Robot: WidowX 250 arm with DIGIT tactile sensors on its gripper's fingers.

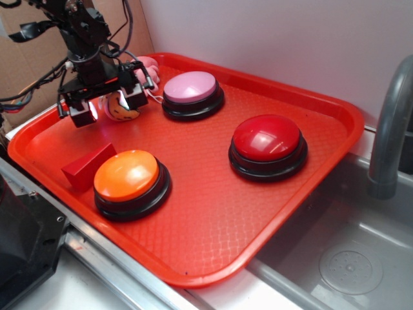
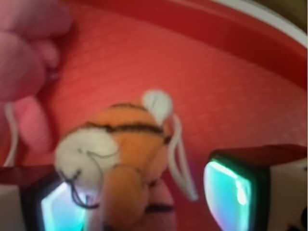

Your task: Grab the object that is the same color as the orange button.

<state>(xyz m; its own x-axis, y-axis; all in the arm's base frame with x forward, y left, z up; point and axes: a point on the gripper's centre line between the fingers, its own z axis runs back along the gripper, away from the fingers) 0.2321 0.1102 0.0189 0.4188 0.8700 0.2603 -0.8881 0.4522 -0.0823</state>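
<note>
Currently logged state: gripper (image 1: 108,105) sat low over the tray's (image 1: 213,213) back-left corner, jaws spread wide, one pad (image 1: 83,113) on each side of the tiger (image 1: 119,107). In the wrist view the gripper (image 2: 144,204) straddled the tiger (image 2: 118,159): left pad (image 2: 57,209) looked to be touching or just beside its whitish face, right pad (image 2: 228,195) stood apart with tray floor showing in the gap. Not clamped, as far as I could tell. Tiger lay on the tray floor, orange with dark stripes, white loop cord trailing toward the right pad.

Pink plush (image 1: 146,70) was just behind the tiger, close to the tray's rear rim; in the wrist view the plush (image 2: 26,62) filled the upper left, blurred. Couldn't tell if the two toys touched.

Orange button (image 1: 127,175) sat at front left, well apart from the tiger. Red wedge (image 1: 87,166) lay just beside it on the left, looked to be touching its black base. Pink button (image 1: 191,88) was near the gripper on its right. Red button (image 1: 266,138) sat further right. Sink (image 1: 352,258) and grey faucet (image 1: 390,123) were beyond the tray's right edge.
</note>
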